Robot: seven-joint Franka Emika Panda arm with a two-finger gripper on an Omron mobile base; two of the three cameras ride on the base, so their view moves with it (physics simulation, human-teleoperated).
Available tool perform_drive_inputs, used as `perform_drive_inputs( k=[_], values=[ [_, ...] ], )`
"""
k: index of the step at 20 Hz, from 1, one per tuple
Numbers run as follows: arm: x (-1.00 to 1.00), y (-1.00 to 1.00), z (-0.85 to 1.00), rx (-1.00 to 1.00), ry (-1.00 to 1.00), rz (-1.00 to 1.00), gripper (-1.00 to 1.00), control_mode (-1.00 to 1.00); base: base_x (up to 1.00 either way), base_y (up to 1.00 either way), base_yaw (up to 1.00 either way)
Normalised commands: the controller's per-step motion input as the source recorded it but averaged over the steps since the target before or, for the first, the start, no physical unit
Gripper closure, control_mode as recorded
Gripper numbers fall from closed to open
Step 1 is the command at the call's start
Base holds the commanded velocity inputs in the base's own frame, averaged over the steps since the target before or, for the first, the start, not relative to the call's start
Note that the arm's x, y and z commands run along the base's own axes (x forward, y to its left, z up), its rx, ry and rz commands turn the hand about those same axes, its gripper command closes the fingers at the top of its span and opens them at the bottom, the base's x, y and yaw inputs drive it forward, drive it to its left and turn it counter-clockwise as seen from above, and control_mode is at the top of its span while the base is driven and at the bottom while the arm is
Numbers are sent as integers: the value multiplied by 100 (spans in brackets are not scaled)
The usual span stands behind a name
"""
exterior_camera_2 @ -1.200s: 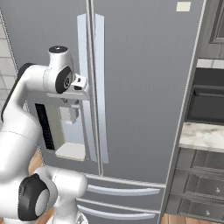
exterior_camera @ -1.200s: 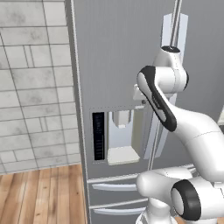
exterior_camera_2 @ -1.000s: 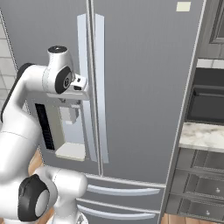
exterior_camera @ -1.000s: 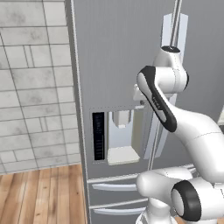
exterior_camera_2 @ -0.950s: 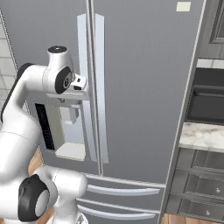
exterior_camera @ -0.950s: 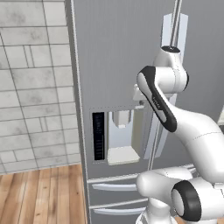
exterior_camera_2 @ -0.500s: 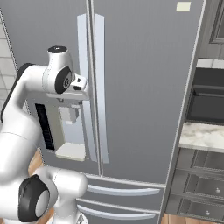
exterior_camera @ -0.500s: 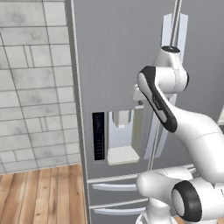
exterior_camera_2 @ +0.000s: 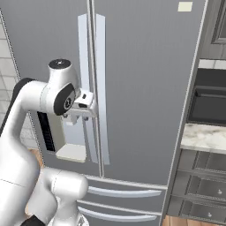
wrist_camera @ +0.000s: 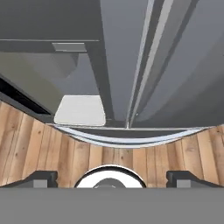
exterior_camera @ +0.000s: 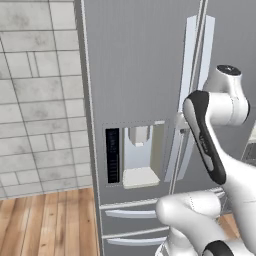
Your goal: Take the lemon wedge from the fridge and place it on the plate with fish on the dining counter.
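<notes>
While the doors are shut, the gripper (wrist_camera: 111,177) hangs open right in front of the fridge (exterior_camera_2: 141,88). In the hand view its fingertips (wrist_camera: 41,177) sit far apart at the two bottom corners with nothing between them, so it's holding nothing. From the right base view the hand sits just beside the left door's handle (exterior_camera_2: 82,53), about level with the top of the dispenser (exterior_camera: 137,155), though whether it actually touches the handle is hard to call.

The hand camera looks down along the door seam, with the dispenser's pale tray (wrist_camera: 81,110) off to one side and the wood floor (wrist_camera: 35,144) below.

Both French doors are closed and so are the drawers (exterior_camera_2: 119,192) underneath, so whatever's inside the fridge is hidden.

Further out, a grey tiled wall (exterior_camera: 40,100) is on the fridge's left. On its right is a bit of marble counter (exterior_camera_2: 203,137) over dark cabinets (exterior_camera_2: 198,190).
</notes>
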Motion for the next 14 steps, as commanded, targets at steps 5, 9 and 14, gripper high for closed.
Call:
perform_drive_inputs(
  k=[5,9,14],
  values=[
    [-74,-54,-36,0,-21,-7,-100,-100,0,0,0],
    [93,-58,7,7,-13,-7,-100,-100,0,0,0],
    [36,-24,11,4,-6,-1,-100,-100,0,0,0]
  ],
)
